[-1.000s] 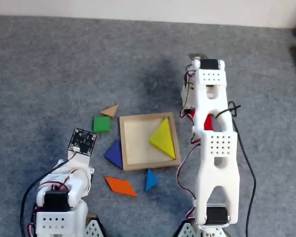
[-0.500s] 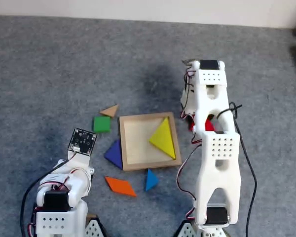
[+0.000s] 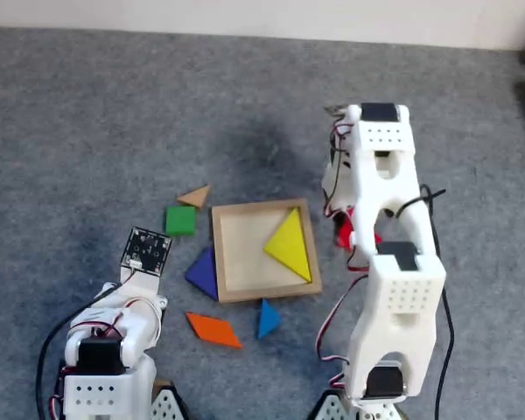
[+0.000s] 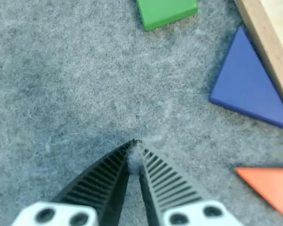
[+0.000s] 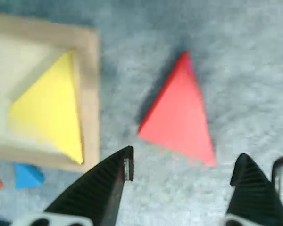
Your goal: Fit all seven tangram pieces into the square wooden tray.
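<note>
One flat red triangle piece [image 5: 177, 113] lies on the grey surface [image 5: 254, 70] just beside the square wooden tray [image 5: 90, 70], straight ahead of the right end effector [image 5: 184, 175], which is spread wide, the triangle's apex pointing away. The left end effector [image 4: 134, 157], pinched closed, is farther off.

Bright tangram pieces on a grey felt mat [image 3: 114, 114].
The wooden tray [image 3: 258, 207] is pale beige; the pieces are a yellow triangle [image 3: 290, 245], a red triangle [image 5: 179, 117], a green square [image 3: 180, 220], a dark blue triangle [image 3: 202, 272], an orange parallelogram [image 3: 214, 329], a light blue triangle [image 3: 268, 318] and a tan triangle [image 3: 195, 196].
</note>
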